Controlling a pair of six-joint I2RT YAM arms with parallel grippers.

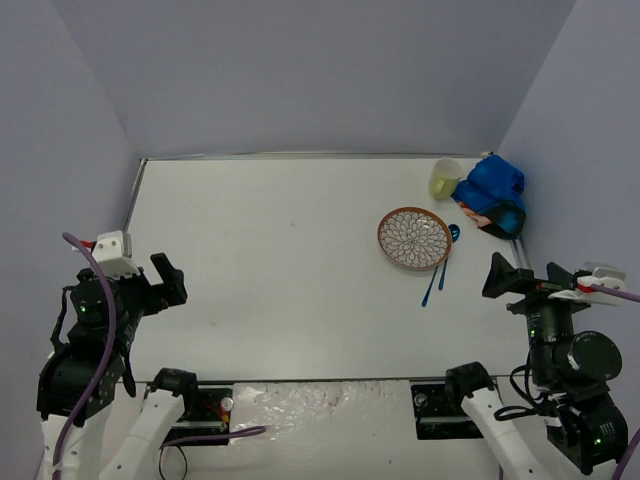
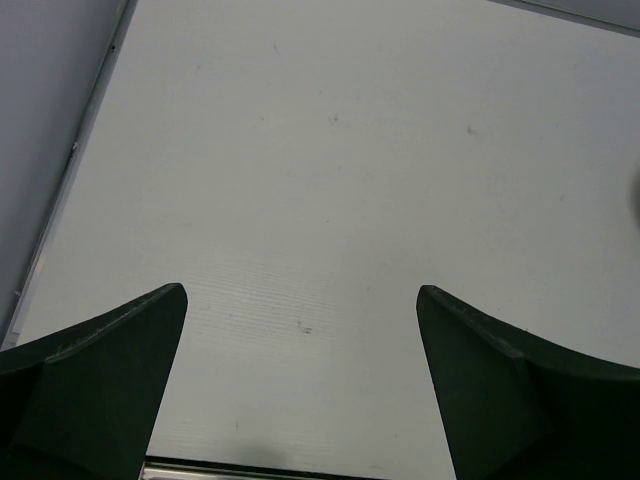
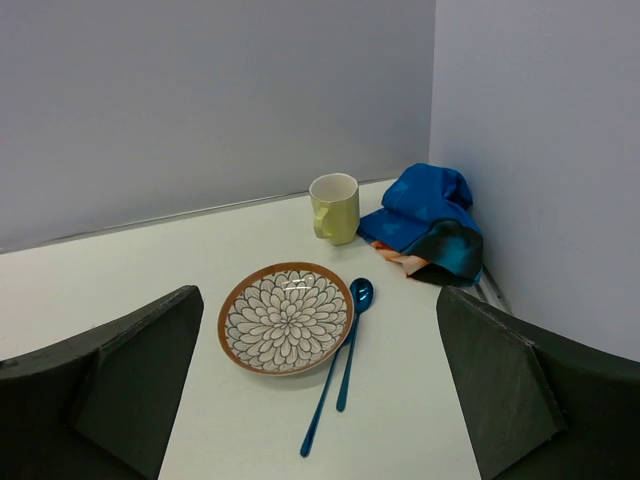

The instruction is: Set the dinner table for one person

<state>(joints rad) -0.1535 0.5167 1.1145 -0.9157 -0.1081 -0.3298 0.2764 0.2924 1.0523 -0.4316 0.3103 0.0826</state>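
Observation:
The white dinner table (image 1: 290, 260) fills the top view. At its far right lie a brown-rimmed flower-patterned plate (image 1: 413, 238) (image 3: 286, 317), two blue utensils (image 1: 436, 275) (image 3: 340, 375) beside it, one of them a spoon (image 3: 358, 300), a pale yellow mug (image 1: 444, 179) (image 3: 335, 208) and a crumpled blue placemat (image 1: 494, 194) (image 3: 428, 220). My right gripper (image 1: 503, 275) (image 3: 320, 400) is open and empty, near of the plate. My left gripper (image 1: 168, 280) (image 2: 300, 390) is open and empty over bare table at the left.
Grey walls close the table on the left, back and right. A thin metal rim (image 2: 70, 170) runs along the table's left edge. The arm bases and cables (image 1: 200, 435) sit at the near edge.

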